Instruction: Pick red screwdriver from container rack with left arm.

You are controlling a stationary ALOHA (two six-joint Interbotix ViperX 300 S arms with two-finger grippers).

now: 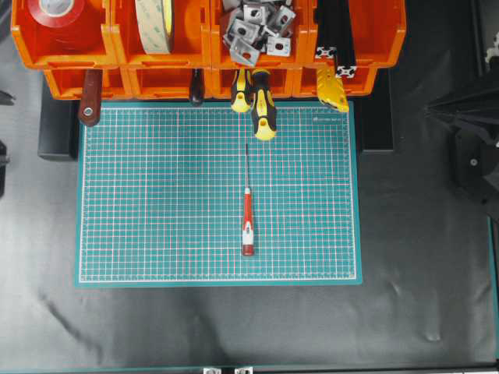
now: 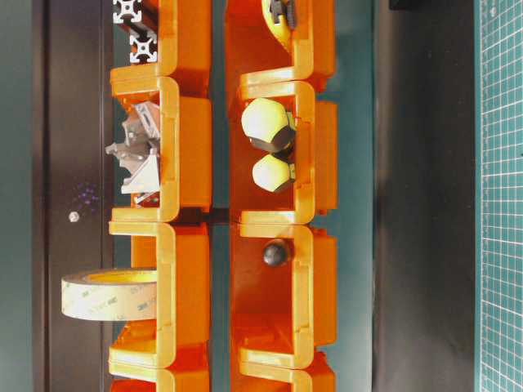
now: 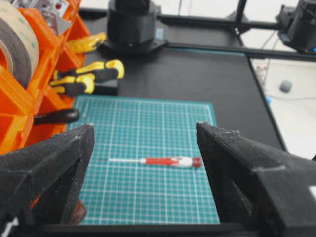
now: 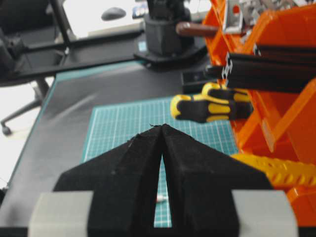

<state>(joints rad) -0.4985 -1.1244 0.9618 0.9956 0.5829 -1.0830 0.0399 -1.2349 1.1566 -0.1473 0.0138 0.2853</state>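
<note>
The slim red-handled screwdriver (image 1: 248, 222) is lying mid-frame on the green cutting mat (image 1: 156, 195), out of the orange plastic rack (image 1: 70, 51), while the left gripper (image 3: 143, 143) is framing it with jaws spread and empty; the right gripper (image 4: 162, 136) is keeping its jaws pressed together.

Left pincer (image 3: 143, 148): jaws spread wide apart, nothing between them, tilted downward and forward. Right pincer (image 4: 162, 129): fingertips pressed together at the tips, empty, held level above the table.
</note>
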